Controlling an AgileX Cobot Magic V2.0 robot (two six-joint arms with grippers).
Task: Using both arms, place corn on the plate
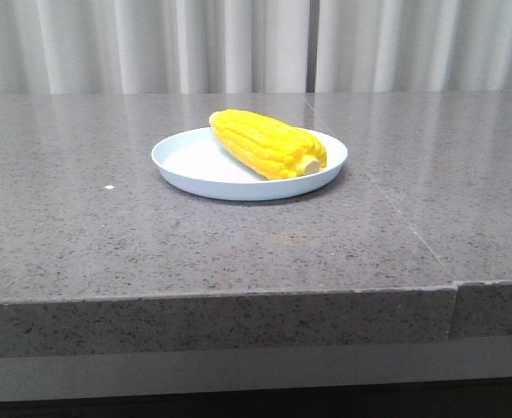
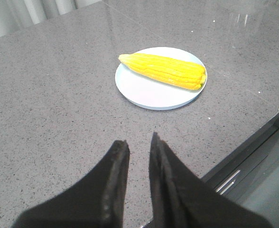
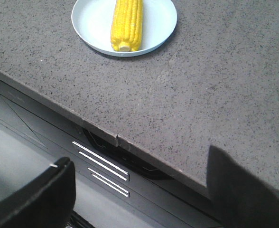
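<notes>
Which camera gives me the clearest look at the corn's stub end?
The front view: the corn lies on the plate with its pale stub facing the camera. The right wrist view also shows the stub, smaller. The left wrist view shows the cob's side, the stub barely visible.

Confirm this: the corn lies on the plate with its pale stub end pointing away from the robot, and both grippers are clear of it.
Not quite. The front view shows the corn on the plate with its stub end toward the robot. Both the left gripper and right gripper are clear of it.
</notes>
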